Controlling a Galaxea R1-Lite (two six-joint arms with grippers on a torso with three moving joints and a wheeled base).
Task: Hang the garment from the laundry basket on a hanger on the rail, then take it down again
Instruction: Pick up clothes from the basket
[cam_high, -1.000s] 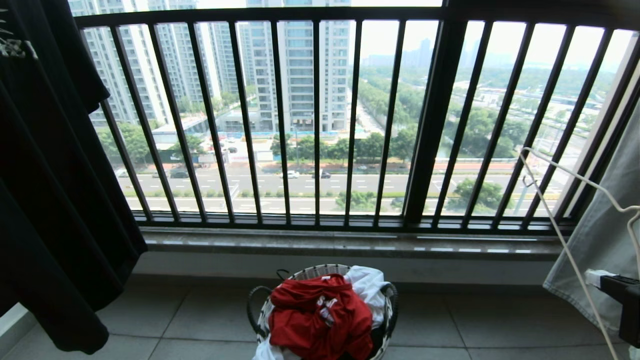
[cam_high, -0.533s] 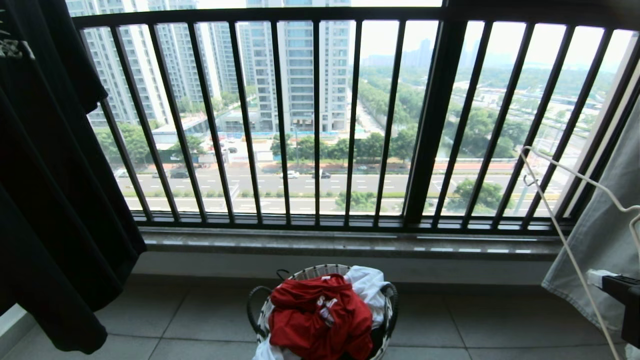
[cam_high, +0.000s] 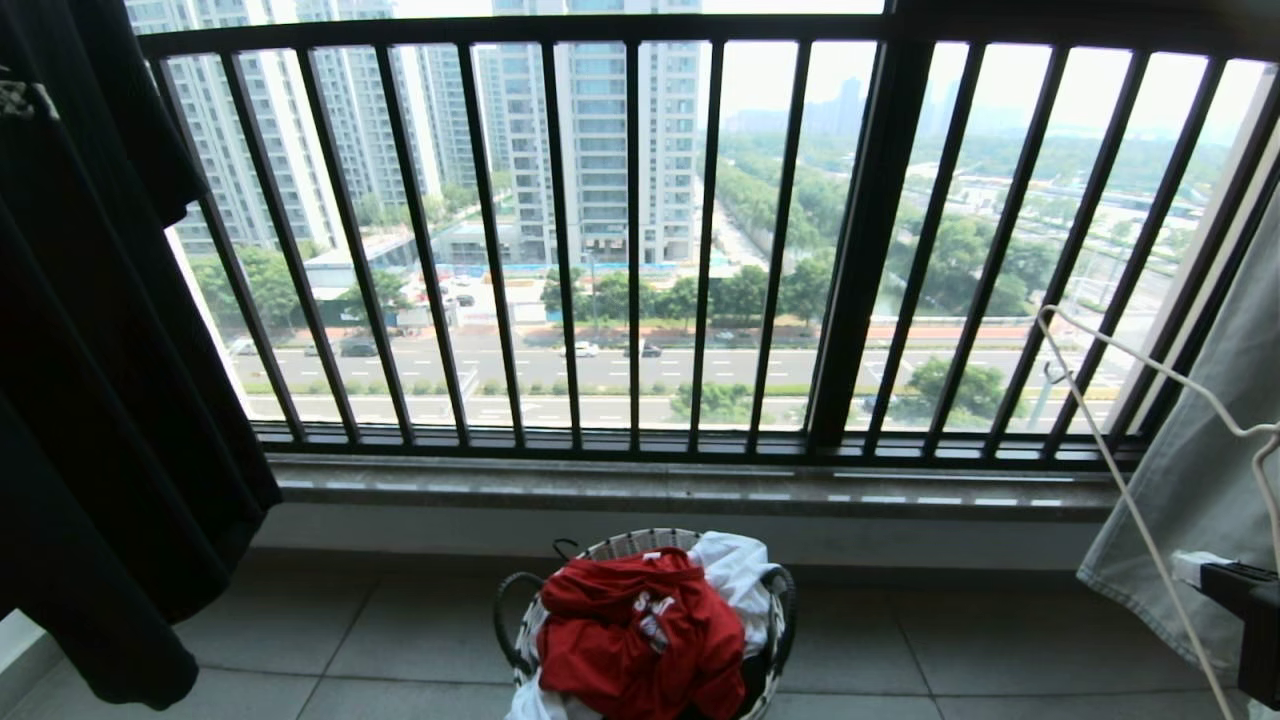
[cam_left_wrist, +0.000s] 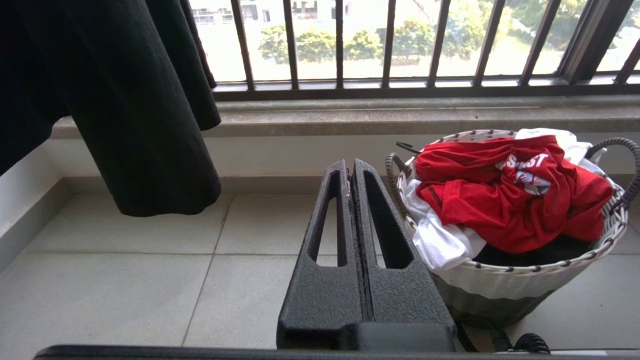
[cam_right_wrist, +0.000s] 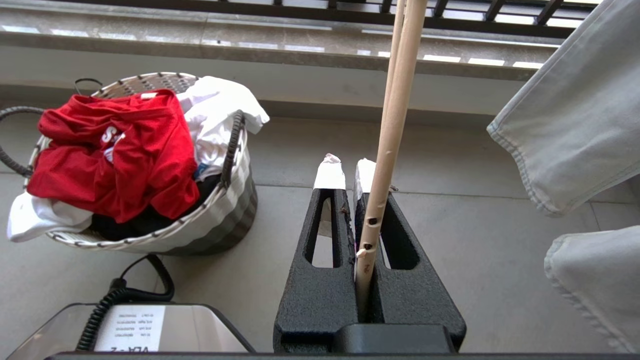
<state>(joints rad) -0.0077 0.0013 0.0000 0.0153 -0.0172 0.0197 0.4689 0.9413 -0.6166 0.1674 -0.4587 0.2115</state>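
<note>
Start with your right gripper (cam_right_wrist: 346, 172), nearest to you and on the right of the laundry basket (cam_high: 760, 690): its jaws are pinched onto the hanger (cam_right_wrist: 387, 150), the thin cream wire running up between the white-tipped fingers. You hold it low on the wire, probably so the shoulders stand free and ready for a neckline to be threaded over them. In the head view the same wire angles up at the right edge, in front of a pale grey cloth (cam_high: 1200, 470) hanging there.

Your left gripper (cam_left_wrist: 351, 170) sits low just beside the basket on its left, jaws pressed together on nothing, so it looks parked.

The garment (cam_high: 640, 630) lies crumpled on top of the pile in the basket, over a white garment (cam_high: 735, 565), so it is the easiest piece to reach. No hanging has begun.

Left of the basket hangs a black T-shirt (cam_high: 100, 400). Beyond the basket stands the balcony railing (cam_high: 630, 240). The rail itself is not in view.
</note>
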